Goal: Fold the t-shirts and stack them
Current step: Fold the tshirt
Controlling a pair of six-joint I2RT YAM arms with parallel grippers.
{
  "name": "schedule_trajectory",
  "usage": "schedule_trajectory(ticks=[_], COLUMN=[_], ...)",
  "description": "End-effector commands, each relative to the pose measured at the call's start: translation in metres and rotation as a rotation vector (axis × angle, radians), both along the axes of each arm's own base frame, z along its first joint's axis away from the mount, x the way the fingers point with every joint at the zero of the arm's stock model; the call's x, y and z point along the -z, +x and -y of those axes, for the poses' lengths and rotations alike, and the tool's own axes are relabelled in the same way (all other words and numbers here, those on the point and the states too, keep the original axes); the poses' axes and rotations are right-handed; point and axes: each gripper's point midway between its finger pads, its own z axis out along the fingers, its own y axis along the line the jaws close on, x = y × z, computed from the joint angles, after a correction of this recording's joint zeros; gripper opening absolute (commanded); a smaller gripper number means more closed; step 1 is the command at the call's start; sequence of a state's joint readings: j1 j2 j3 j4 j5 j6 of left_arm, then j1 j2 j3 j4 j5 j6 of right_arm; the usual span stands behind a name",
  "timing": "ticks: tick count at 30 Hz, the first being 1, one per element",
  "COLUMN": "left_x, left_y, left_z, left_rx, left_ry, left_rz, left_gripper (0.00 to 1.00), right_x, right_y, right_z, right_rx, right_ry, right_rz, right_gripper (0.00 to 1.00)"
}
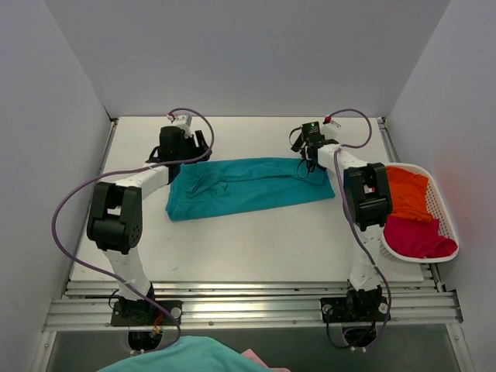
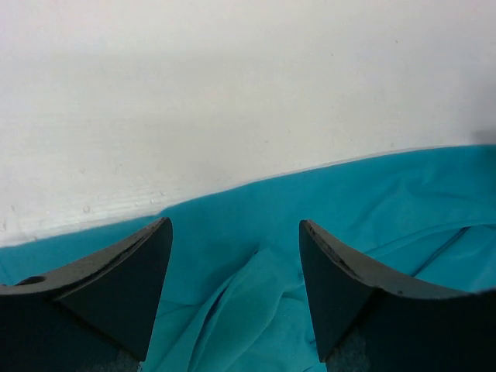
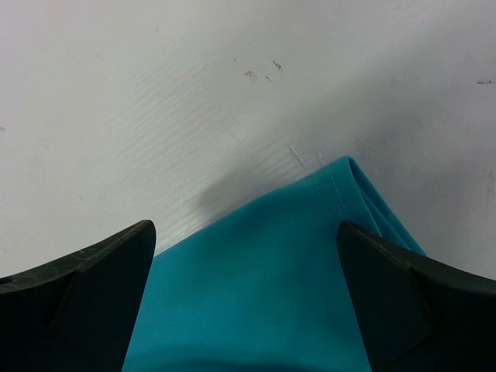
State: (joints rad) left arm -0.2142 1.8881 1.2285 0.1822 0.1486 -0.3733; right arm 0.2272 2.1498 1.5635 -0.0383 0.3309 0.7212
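The teal t-shirt is lying as a long folded band across the middle of the table, nearer its far edge. The left pincer is hanging over the band's far left corner, its jaws standing apart above a soft ridge of cloth and gripping nothing. The right pincer is hanging over the far right corner, jaws wide and holding nothing. At the table's right edge a white lattice basket is holding the orange t-shirt and the magenta t-shirt, which are touching. Purple cables are looping off both arms.
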Motion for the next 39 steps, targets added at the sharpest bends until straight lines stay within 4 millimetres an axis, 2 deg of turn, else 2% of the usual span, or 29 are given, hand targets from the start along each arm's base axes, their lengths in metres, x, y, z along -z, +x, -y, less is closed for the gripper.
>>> schedule_trajectory(ticks=[1,8,14,22,39], left_x=[-0.015,-0.006,-0.001,0.023,0.056], left_y=[0.001,-0.010,-0.022,-0.030,-0.035], left_z=[-0.006,-0.008,-0.003,0.007,0.004], left_rx=[0.103,0.146,0.169,0.190,0.139], left_ry=[0.153,0.186,0.169,0.170,0.229], left_rz=[0.028,0.007,-0.003,-0.065,-0.195], left_gripper=[0.75,0.70,0.68,0.66,0.63], right_x=[-0.010,-0.006,0.003,0.010,0.015], right_y=[0.011,0.015,0.015,0.016,0.013], right_z=[0.001,0.005,0.020,0.039,0.048], right_rx=[-0.009,-0.014,0.004,0.030,0.034], right_ry=[-0.002,0.002,0.002,0.019,0.060], right_rz=[0.029,0.018,0.000,-0.009,-0.017], right_gripper=[1.00,1.00,1.00,1.00,1.00])
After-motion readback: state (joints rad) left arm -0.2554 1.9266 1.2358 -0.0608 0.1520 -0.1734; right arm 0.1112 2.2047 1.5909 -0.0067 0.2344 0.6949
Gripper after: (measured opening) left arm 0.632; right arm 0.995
